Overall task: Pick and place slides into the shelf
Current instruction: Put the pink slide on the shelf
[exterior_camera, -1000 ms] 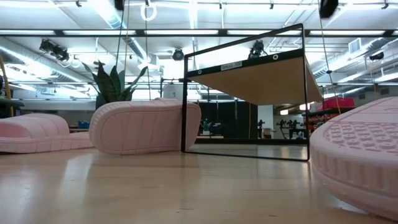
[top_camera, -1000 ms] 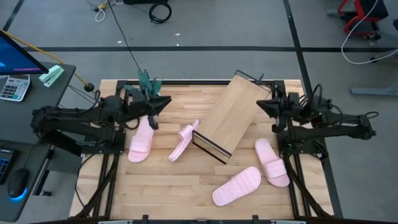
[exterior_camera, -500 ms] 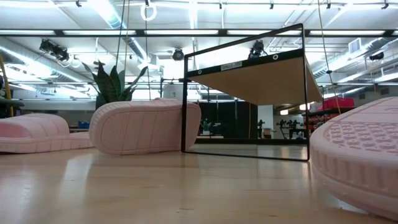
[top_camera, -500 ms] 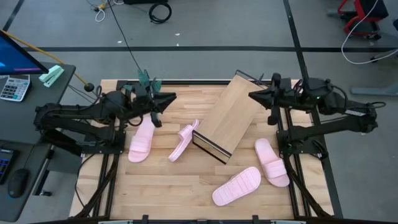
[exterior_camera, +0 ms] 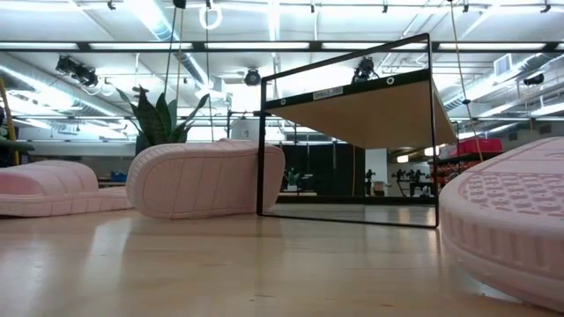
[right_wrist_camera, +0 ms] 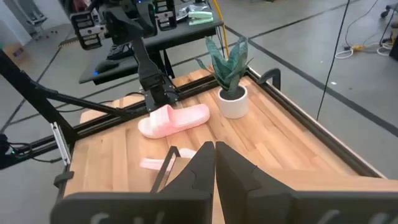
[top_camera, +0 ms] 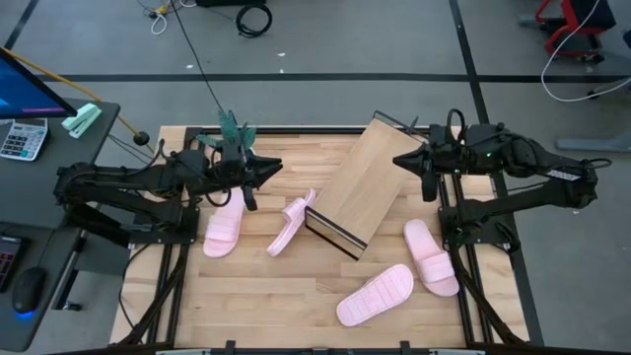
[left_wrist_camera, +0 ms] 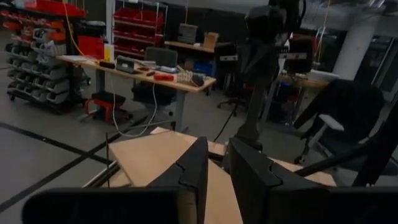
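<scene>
Nothing is placed yet: all four slides [top_camera: 224, 223] lie on the bench [top_camera: 256, 296] around the bare shelf [top_camera: 363, 185], left tool [top_camera: 264, 170] barely parted, right tool [top_camera: 404, 160] clenched empty.

No readable text anywhere. A small pale label [exterior_camera: 327, 92] sits on the shelf [exterior_camera: 370, 110] frame's top bar in the low view, its print too small to read (same for the calculator [top_camera: 22, 138] keys, well off from the left gripper [top_camera: 264, 168]).
</scene>
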Controlling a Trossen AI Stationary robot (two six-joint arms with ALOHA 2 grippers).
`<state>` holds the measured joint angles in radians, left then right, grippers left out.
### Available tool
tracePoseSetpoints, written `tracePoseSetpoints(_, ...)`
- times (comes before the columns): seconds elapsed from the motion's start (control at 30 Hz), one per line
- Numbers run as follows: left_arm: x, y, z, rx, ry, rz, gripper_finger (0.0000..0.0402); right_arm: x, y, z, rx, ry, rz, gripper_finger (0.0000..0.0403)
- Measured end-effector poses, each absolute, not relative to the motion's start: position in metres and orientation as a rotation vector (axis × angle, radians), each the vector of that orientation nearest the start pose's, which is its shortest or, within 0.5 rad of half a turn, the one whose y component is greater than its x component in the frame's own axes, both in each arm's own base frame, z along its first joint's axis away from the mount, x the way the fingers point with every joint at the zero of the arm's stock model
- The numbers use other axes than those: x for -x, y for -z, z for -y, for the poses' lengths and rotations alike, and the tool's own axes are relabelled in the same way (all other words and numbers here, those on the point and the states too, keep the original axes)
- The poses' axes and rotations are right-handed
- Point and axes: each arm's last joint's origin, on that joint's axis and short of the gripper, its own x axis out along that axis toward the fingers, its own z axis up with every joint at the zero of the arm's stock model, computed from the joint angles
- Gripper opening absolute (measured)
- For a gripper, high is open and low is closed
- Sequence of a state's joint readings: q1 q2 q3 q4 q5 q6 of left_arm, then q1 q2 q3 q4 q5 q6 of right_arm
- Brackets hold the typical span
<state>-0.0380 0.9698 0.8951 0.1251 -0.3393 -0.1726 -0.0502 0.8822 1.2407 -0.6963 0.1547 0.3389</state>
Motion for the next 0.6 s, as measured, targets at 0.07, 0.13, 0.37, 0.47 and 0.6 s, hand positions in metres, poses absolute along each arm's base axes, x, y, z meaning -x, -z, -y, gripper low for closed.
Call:
tracePoseSetpoints(0.07, -0.214, -0.367, -0.001, 0.188, -0.297, 0.068, 0.0067, -0.151, -0.417, 0.012, -0.324, 0.26, -0.303, 0.0021)
tracePoseSetpoints(0.13, -0.215, -0.364, -0.001, 0.198, -0.299, 0.036, 0.0065, -0.151, -0.417, 0.012, -0.331, 0.262, -0.308, 0.0021)
tracePoseSetpoints(0.37, -0.214, -0.35, -0.002, 0.304, -0.321, -0.084, 0.0073, -0.156, -0.415, 0.012, -0.35, 0.269, -0.321, 0.0021)
tracePoseSetpoints(0.47, -0.213, -0.343, -0.002, 0.363, -0.337, -0.141, 0.0086, -0.157, -0.413, 0.012, -0.369, 0.275, -0.333, 0.0021)
tracePoseSetpoints(0.6, -0.21, -0.334, -0.001, 0.416, -0.349, -0.236, 0.0108, -0.161, -0.411, 0.013, -0.394, 0.284, -0.348, 0.0021)
